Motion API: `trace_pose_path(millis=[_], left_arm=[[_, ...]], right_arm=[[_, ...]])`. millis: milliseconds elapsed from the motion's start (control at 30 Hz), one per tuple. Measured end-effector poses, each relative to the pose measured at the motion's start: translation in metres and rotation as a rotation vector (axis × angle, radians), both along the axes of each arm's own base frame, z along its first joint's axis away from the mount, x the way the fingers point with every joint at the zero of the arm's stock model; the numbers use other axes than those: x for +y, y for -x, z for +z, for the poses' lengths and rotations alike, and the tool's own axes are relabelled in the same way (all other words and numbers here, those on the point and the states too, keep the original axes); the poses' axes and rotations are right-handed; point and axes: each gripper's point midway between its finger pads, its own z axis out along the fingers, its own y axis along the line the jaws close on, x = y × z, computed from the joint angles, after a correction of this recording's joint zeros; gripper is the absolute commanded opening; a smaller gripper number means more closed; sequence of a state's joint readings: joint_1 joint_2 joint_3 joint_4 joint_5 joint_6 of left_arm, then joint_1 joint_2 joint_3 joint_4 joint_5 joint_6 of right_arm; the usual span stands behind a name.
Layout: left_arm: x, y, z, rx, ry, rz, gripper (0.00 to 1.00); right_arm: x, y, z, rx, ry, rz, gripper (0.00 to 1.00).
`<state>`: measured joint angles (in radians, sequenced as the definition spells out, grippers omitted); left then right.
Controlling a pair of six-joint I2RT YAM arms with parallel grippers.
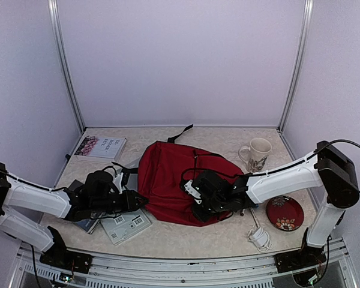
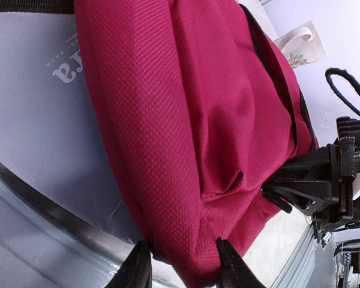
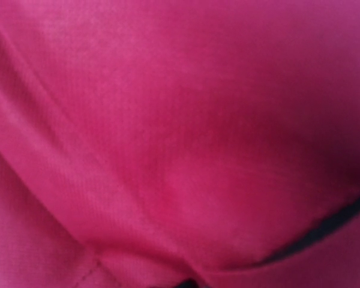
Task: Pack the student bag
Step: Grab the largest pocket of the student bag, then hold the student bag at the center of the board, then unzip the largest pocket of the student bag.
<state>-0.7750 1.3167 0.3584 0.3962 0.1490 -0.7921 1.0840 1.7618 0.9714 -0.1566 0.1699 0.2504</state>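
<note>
bag: the bag (image 1: 168,180) lies flat mid-table, between the two arms, with a black strap (image 1: 180,133) trailing off its far edge.
left gripper: the left gripper (image 2: 183,267) is at the bag's near-left edge, still part open around a fold of red cloth that fills the gap between its fingers.
right gripper: the right gripper (image 1: 199,210) is on the bag's near-right part. Its own camera shows only blurred red cloth, so I cannot tell whether it is grasping or released.
risk, slip: the left hold would be thin, only on an edge fold. A pull may let the cloth slide out.
risk, drag: the grey cover (image 2: 36,120) lies partly under the bag, and the near book (image 1: 126,225) is just beside the left gripper. Tugging the bag may shift either one.
risk, blind: with the right wrist view smothered, that arm could pinch both layers and so hold the bag closed.
risk, knock: the mug (image 1: 256,154) and plate (image 1: 285,213) sit close on either side of the right forearm. A sideways sweep may strike them.
writing, grey cover: large pale letters, seemingly "ra", are cut off by the bag. The small capitals above begin "MON"; the rest is unclear.
writing, far book: the far book (image 1: 101,147) at far left has lines of print too small to read.
writing, near book: two barcode labels, digits unreadable.
brand on bag: none visible.
</note>
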Motion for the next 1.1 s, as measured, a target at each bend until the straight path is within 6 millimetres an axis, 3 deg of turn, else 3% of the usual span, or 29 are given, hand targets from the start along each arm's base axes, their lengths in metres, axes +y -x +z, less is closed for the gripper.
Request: trace_pose_path(millis=[33,133,200,300,433,600,667,767,900,1100], left_arm=[[0.001,0.0,0.001,-0.004,0.002,-0.001,0.34],[0.003,0.001,0.005,-0.024,0.005,-0.005,0.26],[0.003,0.001,0.007,-0.032,0.006,-0.007,0.19],[0.002,0.001,0.006,-0.043,-0.004,-0.02,0.18],[0.0,0.002,0.0,-0.036,-0.012,-0.039,0.37],[-0.003,0.004,-0.01,-0.023,-0.031,-0.075,0.54],[-0.004,0.002,-0.012,-0.023,-0.038,-0.082,0.55],[-0.012,-0.003,-0.015,-0.015,-0.041,-0.1,0.41],[-0.023,-0.008,-0.018,-0.005,-0.02,-0.121,0.01],[-0.027,-0.01,-0.014,0.012,0.037,-0.13,0.0]], right_arm=[[-0.001,-0.002,0.0,-0.007,0.003,-0.008,0.17],[-0.005,-0.006,0.0,-0.021,0.014,-0.031,0.0],[-0.007,-0.009,0.0,-0.029,0.02,-0.042,0.0],[-0.01,-0.011,0.0,-0.034,0.022,-0.059,0.0],[-0.011,-0.01,0.005,-0.031,0.014,-0.068,0.0],[-0.016,-0.007,0.027,-0.035,-0.047,-0.08,0.0],[-0.018,-0.005,0.034,-0.026,-0.079,-0.082,0.0],[-0.018,-0.001,0.04,-0.005,-0.119,-0.078,0.0],[-0.022,0.002,0.038,0.024,-0.16,-0.085,0.0],[-0.053,-0.006,0.041,0.053,-0.238,-0.176,0.0]])
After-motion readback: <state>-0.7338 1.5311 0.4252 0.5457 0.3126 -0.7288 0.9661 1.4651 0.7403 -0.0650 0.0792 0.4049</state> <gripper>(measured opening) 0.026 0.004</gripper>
